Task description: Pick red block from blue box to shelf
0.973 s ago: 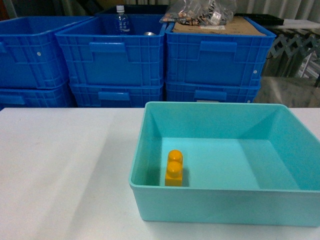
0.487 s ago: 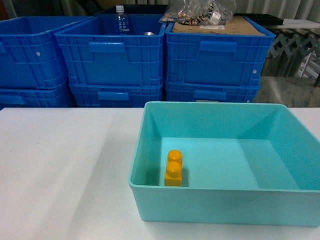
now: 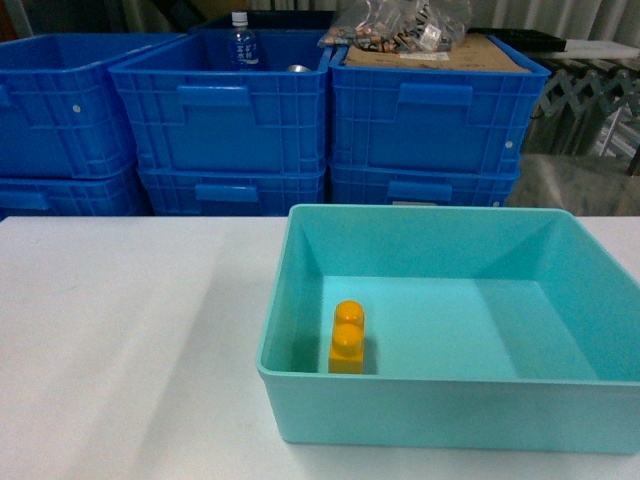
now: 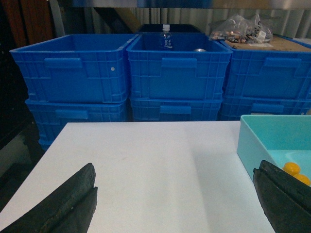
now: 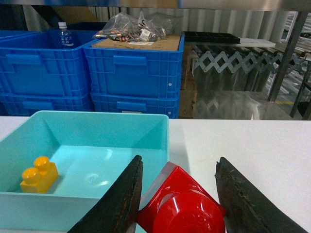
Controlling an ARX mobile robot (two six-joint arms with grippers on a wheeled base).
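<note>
right hand [image 5: 177, 194]: clamped on red block [image 5: 181, 204], stud toward camera, raised just right of blue box [image 5: 97, 124] | left hand [image 4: 172, 204]: spread wide, empty, over surface [image 4: 146, 165] left of box | yellow two-stud brick [image 5: 39, 174]: inside box | shelf: unseen

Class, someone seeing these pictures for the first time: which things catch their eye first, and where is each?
The glossy red plastic brick sits between the right gripper fingers, beside the light turquoise plastic tub on the white table. A yellow two-stud brick lies inside the tub's left part. Dark blue ribbed crates are stacked behind.
</note>
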